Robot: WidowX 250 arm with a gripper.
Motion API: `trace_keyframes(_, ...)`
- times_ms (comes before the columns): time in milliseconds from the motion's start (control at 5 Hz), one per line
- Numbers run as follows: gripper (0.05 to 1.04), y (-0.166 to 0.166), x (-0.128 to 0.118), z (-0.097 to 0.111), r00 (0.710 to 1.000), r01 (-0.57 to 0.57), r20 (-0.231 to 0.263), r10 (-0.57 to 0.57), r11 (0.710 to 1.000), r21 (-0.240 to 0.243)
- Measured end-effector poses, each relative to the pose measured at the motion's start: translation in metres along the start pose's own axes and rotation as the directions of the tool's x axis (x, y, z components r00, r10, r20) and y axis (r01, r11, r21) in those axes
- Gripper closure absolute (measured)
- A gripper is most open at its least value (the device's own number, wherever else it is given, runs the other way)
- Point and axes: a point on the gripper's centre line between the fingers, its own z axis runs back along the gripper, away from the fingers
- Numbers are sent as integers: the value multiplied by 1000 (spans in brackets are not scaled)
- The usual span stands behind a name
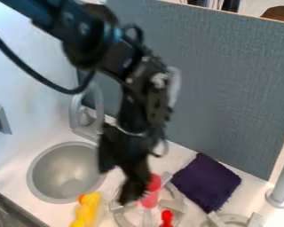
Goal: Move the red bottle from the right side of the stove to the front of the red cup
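Hand (pixel 119 184): low over the bench, right of the sink; wide, narrow or holding, I cannot tell.
Pinkish-red piece (pixel 150 191): just beside the hand; contact unclear.
Small red-topped thing (pixel 167 217): near the pinkish-red piece, toward the lower edge.
Yellow toy (pixel 88 210): below the sink (pixel 67 172), near the hand.
Crowding: a sideways swing might tip the red pieces or shove the toy, they sit so close.
Purple cloth (pixel 207 182): flat, its loose edge could snag if the hand strays right.
Faucet (pixel 97 106): behind the sink, near enough for the arm to bump.
Bench (pixel 117 177): white.
Room: blue-grey panel (pixel 227 80) behind, pale wall (pixel 32 80) at left.
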Motion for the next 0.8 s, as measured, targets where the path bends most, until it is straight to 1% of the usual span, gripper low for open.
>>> trace_keyframes(200, 82, 28, -33, -18, 990, -129, -61, 127, 991, -31)
trace_keyframes(400, 82, 44, -52, -47, 981, -183, -73, 178, 981, -65)
trace_keyframes(600, 82, 52, -62, -70, 978, -211, -24, 209, 973, -93)
trace_keyframes(800, 82, 60, -60, -94, 954, -267, 98, 284, 951, -158)
